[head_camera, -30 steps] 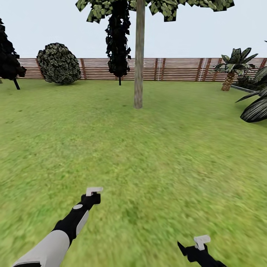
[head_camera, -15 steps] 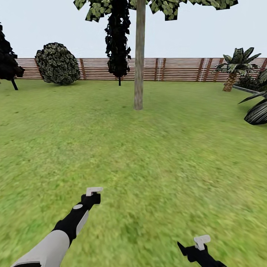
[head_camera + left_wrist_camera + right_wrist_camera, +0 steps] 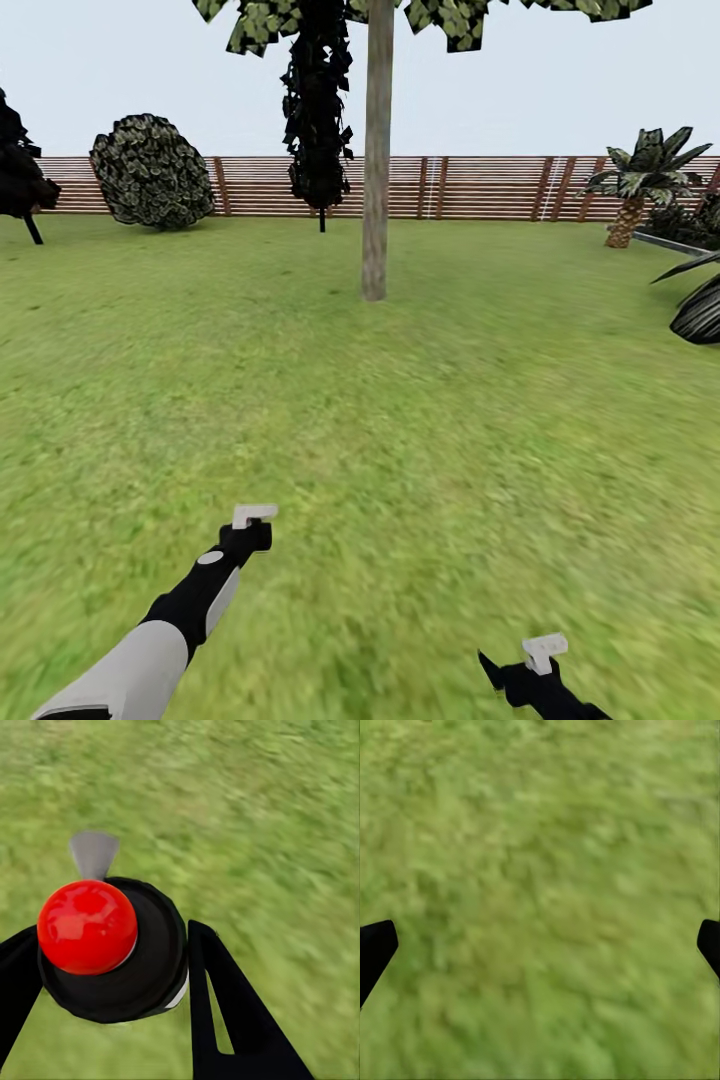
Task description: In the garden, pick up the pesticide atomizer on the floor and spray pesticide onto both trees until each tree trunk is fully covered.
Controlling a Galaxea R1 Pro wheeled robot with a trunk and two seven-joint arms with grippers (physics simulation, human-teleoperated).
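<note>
The pesticide atomizer [image 3: 112,975], a dark round bottle with a glossy red top, sits between the black fingers of my left gripper [image 3: 112,967], which is shut on it. In the head view the left gripper [image 3: 250,530] is held low over the grass at lower left, and my right gripper [image 3: 520,675] hangs at the lower right edge. In the right wrist view the right gripper [image 3: 540,945] is open, with only grass between its fingertips. One tree stands ahead across the lawn, its thick mottled grey-beige tree trunk [image 3: 376,180] rising to dark foliage [image 3: 440,15].
A brown slat fence [image 3: 480,187] closes the far side of the lawn. A round bush [image 3: 152,172] and a slim dark tree [image 3: 318,110] stand in front of it. A short palm [image 3: 640,185] and dark leaves [image 3: 700,312] are at the right. Grass lies between me and the trunk.
The whole view has shifted: the bush slid left, the palm and dark leaves slid right, and the trunk's base sits slightly lower. Both arms keep the same pose.
</note>
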